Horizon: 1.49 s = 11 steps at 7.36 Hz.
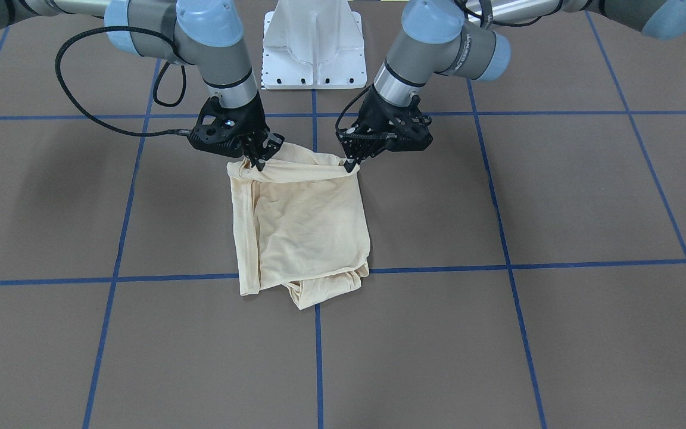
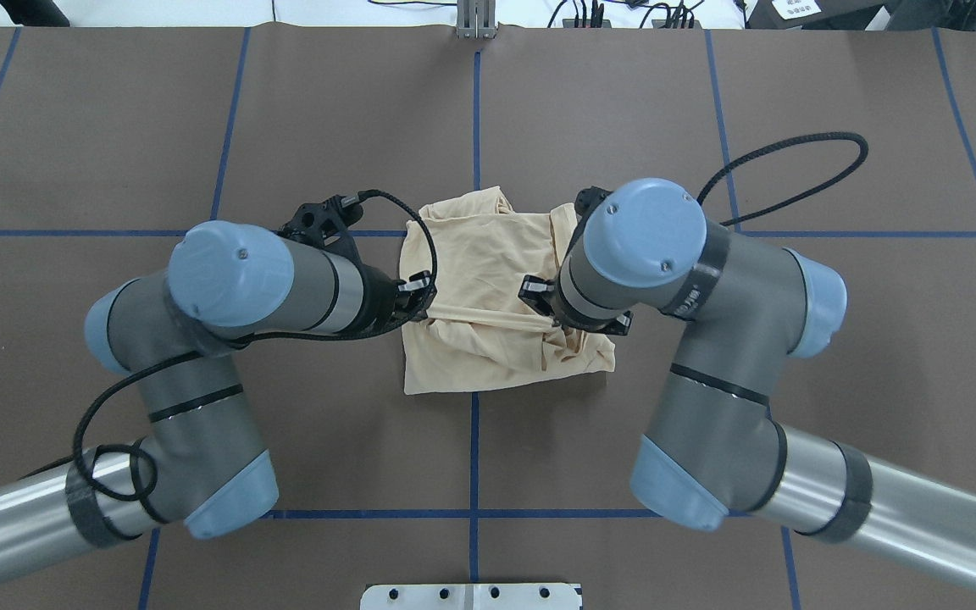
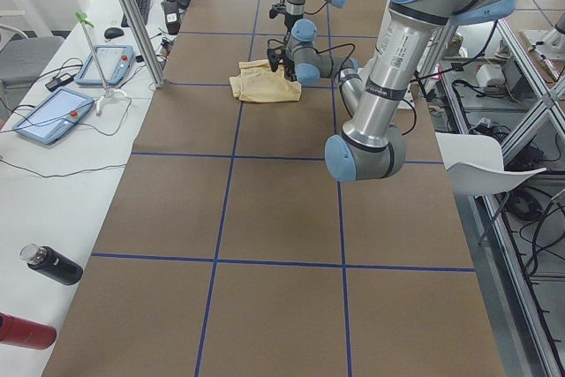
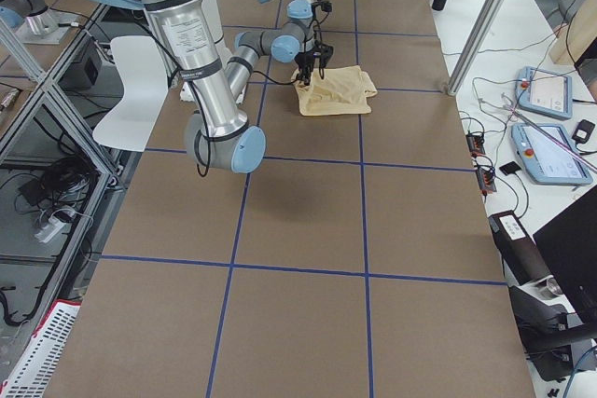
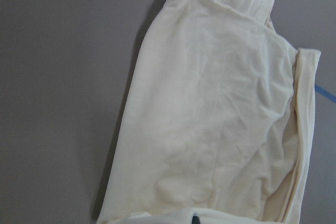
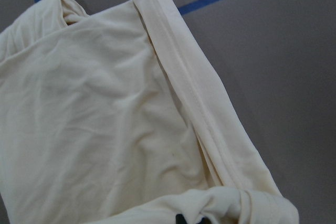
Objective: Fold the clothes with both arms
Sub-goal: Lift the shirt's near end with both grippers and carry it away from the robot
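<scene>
The clothes are one pale cream shirt (image 1: 304, 223), folded into a rough rectangle at the table's middle, also seen in the overhead view (image 2: 488, 280). No print shows. My left gripper (image 1: 352, 165) is shut on the shirt's robot-side edge at one corner, and my right gripper (image 1: 258, 162) is shut on the same edge at the other corner. That edge is raised a little and stretched between them (image 2: 488, 318). Each wrist view looks down on the cloth (image 5: 210, 129) (image 6: 105, 129), with only a dark fingertip at the bottom border.
The white pedestal base (image 1: 314, 44) stands behind the shirt. Blue tape lines (image 1: 319, 357) grid the brown table. A side bench holds tablets (image 3: 53, 116) and bottles (image 3: 53, 264). A white chair (image 4: 140, 90) stands beside the table.
</scene>
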Each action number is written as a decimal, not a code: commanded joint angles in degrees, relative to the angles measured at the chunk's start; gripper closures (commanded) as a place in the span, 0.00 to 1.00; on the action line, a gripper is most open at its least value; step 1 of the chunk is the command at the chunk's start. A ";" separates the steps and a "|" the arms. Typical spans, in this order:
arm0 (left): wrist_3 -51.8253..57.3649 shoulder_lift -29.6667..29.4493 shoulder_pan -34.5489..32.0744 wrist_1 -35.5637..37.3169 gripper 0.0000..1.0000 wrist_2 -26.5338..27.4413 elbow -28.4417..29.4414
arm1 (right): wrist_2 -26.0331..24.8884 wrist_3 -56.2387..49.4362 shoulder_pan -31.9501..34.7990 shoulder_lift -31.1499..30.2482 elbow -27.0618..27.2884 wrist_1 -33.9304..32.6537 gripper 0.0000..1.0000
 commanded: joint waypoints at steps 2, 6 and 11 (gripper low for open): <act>3.48 -5.40 -5.32 -9.38 1.00 0.05 14.78 | 0.05 -7.22 6.34 9.95 -19.82 7.04 1.00; 4.81 -8.89 -7.01 -10.72 1.00 0.05 20.92 | 0.14 -8.72 8.21 13.65 -29.63 12.80 1.00; 6.21 -10.23 -9.55 -13.54 1.00 0.05 24.12 | 0.05 -8.81 8.20 15.15 -31.04 15.18 1.00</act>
